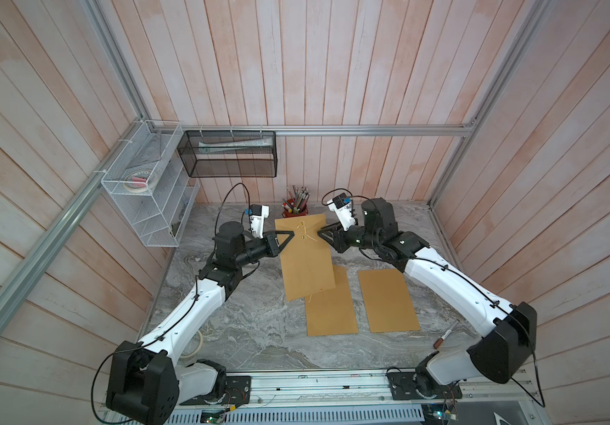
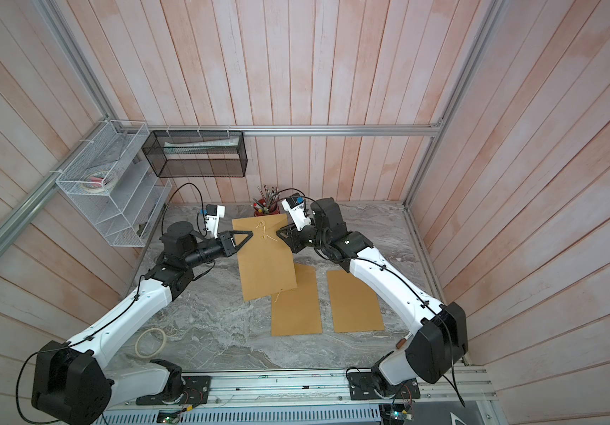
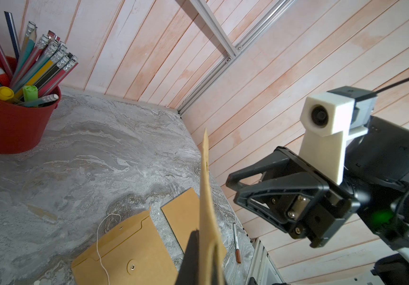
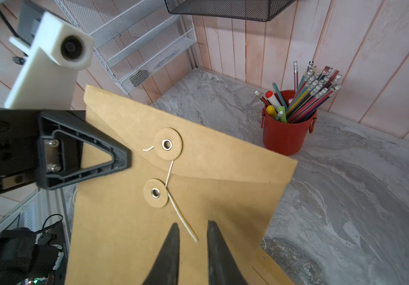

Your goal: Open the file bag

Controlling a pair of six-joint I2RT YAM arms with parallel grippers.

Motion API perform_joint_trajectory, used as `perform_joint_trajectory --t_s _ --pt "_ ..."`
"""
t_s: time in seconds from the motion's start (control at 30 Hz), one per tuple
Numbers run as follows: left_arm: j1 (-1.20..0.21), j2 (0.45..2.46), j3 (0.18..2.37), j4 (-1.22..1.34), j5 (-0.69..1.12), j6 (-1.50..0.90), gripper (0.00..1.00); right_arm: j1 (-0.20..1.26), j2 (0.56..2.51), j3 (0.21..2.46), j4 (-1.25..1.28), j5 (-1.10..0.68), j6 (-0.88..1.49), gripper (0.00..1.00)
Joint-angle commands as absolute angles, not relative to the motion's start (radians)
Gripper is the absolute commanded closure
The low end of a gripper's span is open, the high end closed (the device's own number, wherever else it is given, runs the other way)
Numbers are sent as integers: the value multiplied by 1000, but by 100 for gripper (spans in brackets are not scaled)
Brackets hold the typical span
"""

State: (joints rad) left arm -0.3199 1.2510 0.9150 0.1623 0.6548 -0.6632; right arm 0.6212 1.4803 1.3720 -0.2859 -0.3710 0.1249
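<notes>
File bag [image 1: 307,265], kraft, string-tied: raised above the counter [image 1: 259,331], toward 12 o'clock. Left claw [image 1: 293,233] clamps its 9 o'clock edge. Right claw [image 4: 192,225], at its 3 o'clock, narrowly parted around the loose string [image 4: 176,212] end.

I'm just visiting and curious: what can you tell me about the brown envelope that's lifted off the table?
The file bag is flat tan kraft card, held tilted up by its side edge in the shut left gripper. Its flap is folded shut. An upper disc on the flap and a lower disc on the body are card with metal eyelets. A pale string runs from upper past lower, its loose end between the right gripper and its parted fingers. Whether the bottom edge rests on the table is unclear.
</notes>
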Motion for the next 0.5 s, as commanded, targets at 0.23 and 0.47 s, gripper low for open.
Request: perform_joint_trajectory --t_s 0.23,0.47 --pt "-324 1256 963 96 658 -630 100 680 1547 1425 -385 -220 36 74" --pt "-325 1266 965 95 662 -629 100 688 1537 1423 -382 -218 43 72"
